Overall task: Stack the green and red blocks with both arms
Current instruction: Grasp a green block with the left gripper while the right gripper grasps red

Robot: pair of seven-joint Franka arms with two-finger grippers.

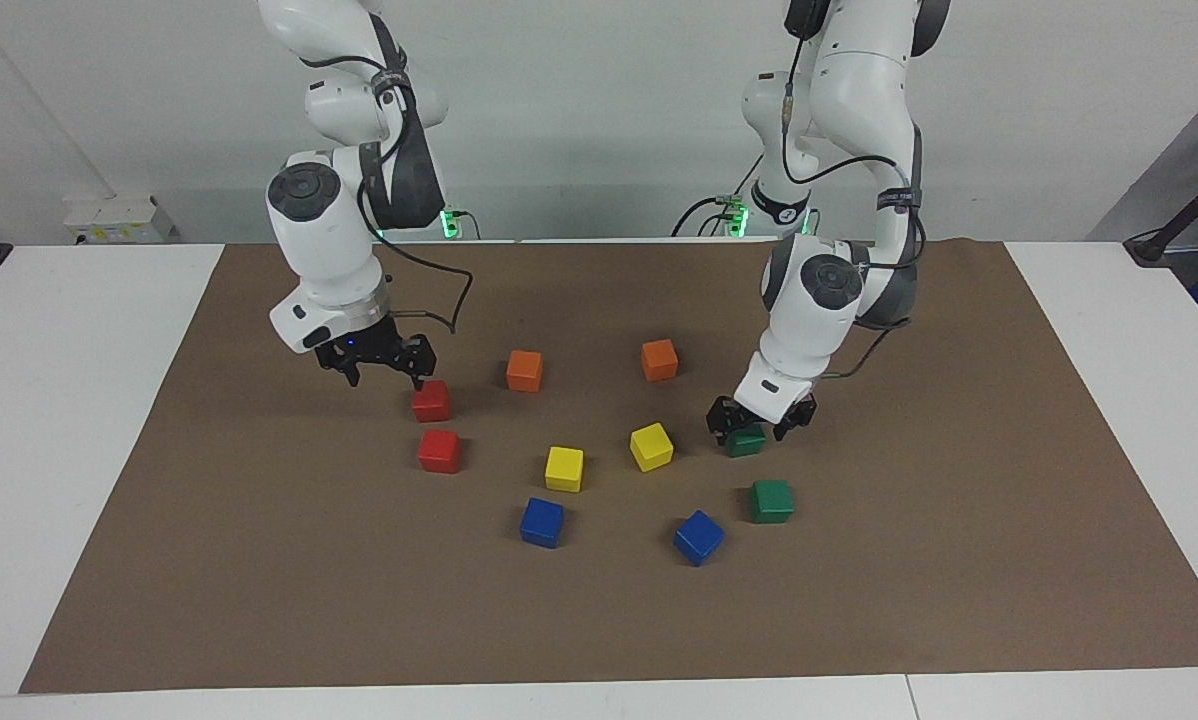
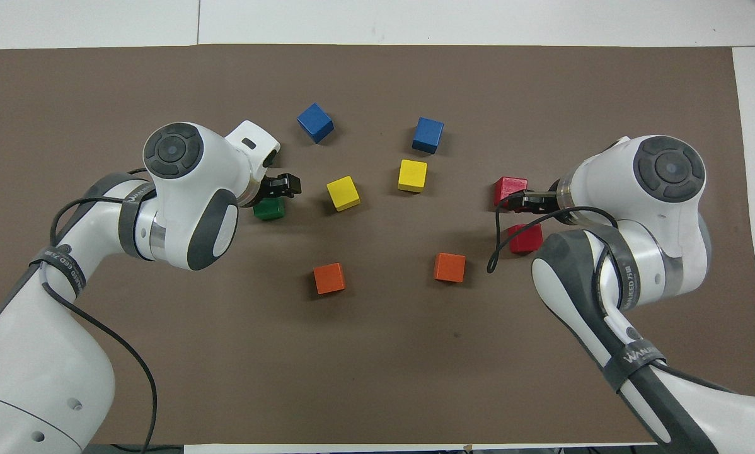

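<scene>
On the right arm (image 2: 629, 309): "WANUKED", partly legible.

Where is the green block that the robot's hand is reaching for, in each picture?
Facing view: the green block sits under the left gripper, beside the yellow block.
Overhead view: the same green block peeks out under the left gripper, partly covered by the arm.
Shared landmark: that yellow block, tilted, right next to it in both views.
</scene>
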